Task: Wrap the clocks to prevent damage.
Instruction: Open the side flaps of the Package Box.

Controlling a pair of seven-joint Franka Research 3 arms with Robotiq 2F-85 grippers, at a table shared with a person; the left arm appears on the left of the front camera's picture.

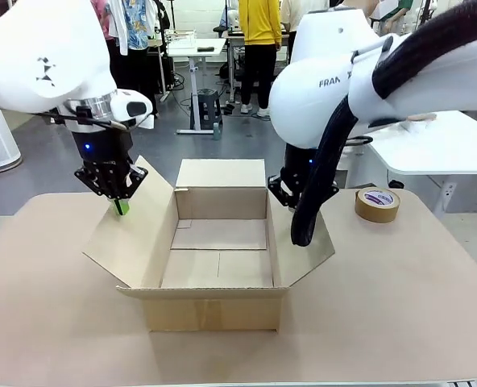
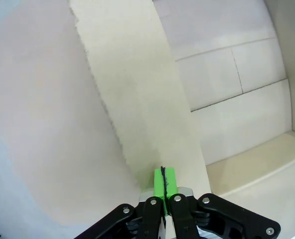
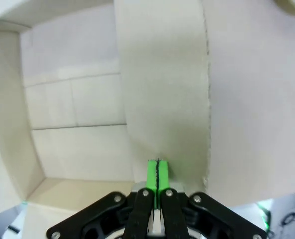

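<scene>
The left tool [image 1: 122,206] has its green pads [image 2: 160,180] pressed flat together with nothing between them. Its tips rest against the inner face of the left flap [image 1: 130,242] of an open cardboard box [image 1: 214,310], near that flap's far edge. In the left wrist view the flap [image 2: 137,99] runs away from the tips as a pale strip, with the bare worktop [image 2: 33,124] on one side and the box floor [image 2: 237,79] on the other. The right tool [image 3: 158,174] is likewise closed on nothing, pads together, with its tips on the right flap [image 3: 162,89]. In the front view a black cable sleeve [image 1: 315,185] hangs in front of it and hides the fingertips. Both side flaps are splayed outward and up, and the far flap [image 1: 221,172] stands upright. The box sits in the middle of the worktop [image 1: 383,306], between the two arms, its seamed floor [image 1: 218,258] showing. A roll of brown tape [image 1: 377,204] lies flat on the worktop, near the right flap but apart from it.
</scene>
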